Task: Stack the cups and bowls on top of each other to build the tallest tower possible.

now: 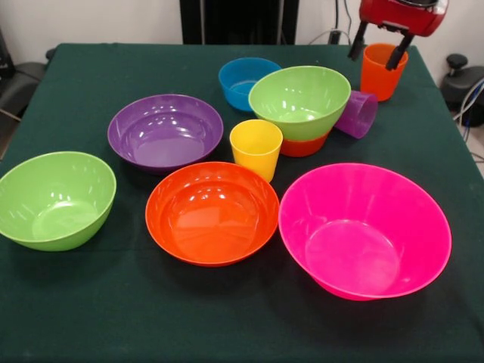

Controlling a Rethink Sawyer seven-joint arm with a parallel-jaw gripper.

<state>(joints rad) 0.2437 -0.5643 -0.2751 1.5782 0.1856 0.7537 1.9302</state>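
Observation:
My gripper point(373, 60) is open at the far right of the table, just above the upright orange cup point(382, 76). One finger point(357, 41) is left of the cup and the other crosses its rim. The purple cup point(357, 113) lies on its side beside a green bowl point(300, 98) that sits in the small orange bowl point(304, 146). The yellow cup point(255, 147) stands upright at the middle. The blue bowl point(243, 79), purple bowl point(165, 130), second green bowl point(54, 198), large orange bowl point(212, 213) and huge pink bowl point(364, 231) stand apart.
The table has a dark green cloth point(113, 302). The robot's black pedestal point(238, 21) stands at the far edge. Dark equipment sits off the table's right side point(463, 83) and left side point(19, 83).

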